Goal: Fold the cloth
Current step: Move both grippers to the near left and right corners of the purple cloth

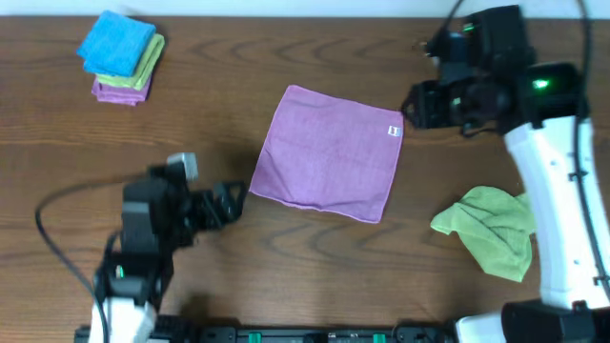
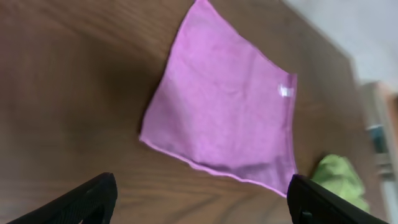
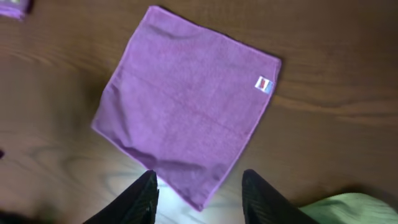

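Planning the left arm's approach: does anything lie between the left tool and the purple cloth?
Nothing does. Only bare table separates the left tool from the purple cloth, as the overhead and left wrist views both show.

Left gripper [image 1: 232, 202], at eight o'clock, points toward three, jaws wide apart. Right gripper [image 1: 412, 103], at two o'clock, gapes too.

green cloth [image 3: 354, 210]: cut by frame edge in right wrist view | cloth label [image 3: 264, 84]: print unreadable
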`<state>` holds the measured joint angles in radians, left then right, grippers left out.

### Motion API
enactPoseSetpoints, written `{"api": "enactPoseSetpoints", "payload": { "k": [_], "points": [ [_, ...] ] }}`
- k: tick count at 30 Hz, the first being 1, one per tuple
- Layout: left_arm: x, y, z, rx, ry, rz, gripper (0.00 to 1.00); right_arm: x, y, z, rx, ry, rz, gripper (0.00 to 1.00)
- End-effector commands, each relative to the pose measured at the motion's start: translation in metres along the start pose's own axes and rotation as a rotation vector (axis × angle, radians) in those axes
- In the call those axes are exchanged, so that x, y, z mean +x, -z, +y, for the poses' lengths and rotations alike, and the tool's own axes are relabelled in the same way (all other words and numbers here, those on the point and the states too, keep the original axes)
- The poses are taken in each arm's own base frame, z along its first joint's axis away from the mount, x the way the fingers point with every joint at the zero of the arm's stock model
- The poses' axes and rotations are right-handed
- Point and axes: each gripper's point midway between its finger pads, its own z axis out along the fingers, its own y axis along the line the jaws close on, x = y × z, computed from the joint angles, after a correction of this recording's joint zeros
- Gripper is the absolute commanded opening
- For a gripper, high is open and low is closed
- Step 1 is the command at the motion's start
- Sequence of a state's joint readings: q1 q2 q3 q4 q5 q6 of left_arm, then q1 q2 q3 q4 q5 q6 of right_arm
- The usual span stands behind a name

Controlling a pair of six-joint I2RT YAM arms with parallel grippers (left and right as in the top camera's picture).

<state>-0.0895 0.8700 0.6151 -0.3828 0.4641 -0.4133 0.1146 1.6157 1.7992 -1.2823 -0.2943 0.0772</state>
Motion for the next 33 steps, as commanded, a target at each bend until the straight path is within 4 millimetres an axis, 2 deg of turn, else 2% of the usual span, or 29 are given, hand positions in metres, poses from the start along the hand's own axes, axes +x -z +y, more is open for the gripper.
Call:
{"api": "enactPoseSetpoints", "payload": {
  "k": [1,5,9,12,15,22,25,33],
  "points": [
    [-0.021,-0.016,-0.001,-0.056,-0.134,0.067,0.89,0.002,0.004,-0.003,-0.109,-0.013,0.013,0.45],
    [-0.019,-0.047,0.004,-0.082,-0.176,0.211,0.90,0.017,-0.004,-0.008,-0.195,-0.039,0.059,0.44],
    [0.003,-0.075,0.013,-0.110,-0.213,0.395,0.89,0.054,-0.038,-0.014,-0.254,-0.089,0.176,0.43],
    [0.022,-0.092,0.026,-0.124,-0.231,0.491,0.89,0.082,-0.061,-0.009,-0.344,-0.144,0.247,0.41],
    [0.032,-0.100,0.035,-0.124,-0.265,0.539,0.87,0.098,-0.075,-0.006,-0.401,-0.174,0.274,0.40],
    [0.035,-0.115,0.042,-0.098,-0.329,0.552,0.90,0.110,-0.085,-0.005,-0.425,-0.204,0.297,0.37],
    [0.040,-0.122,0.038,-0.045,-0.339,0.567,0.89,0.109,-0.084,-0.004,-0.433,-0.204,0.295,0.36],
    [0.055,-0.133,0.040,-0.001,-0.303,0.616,0.78,0.109,-0.084,-0.003,-0.435,-0.205,0.295,0.32]
  ]
}}
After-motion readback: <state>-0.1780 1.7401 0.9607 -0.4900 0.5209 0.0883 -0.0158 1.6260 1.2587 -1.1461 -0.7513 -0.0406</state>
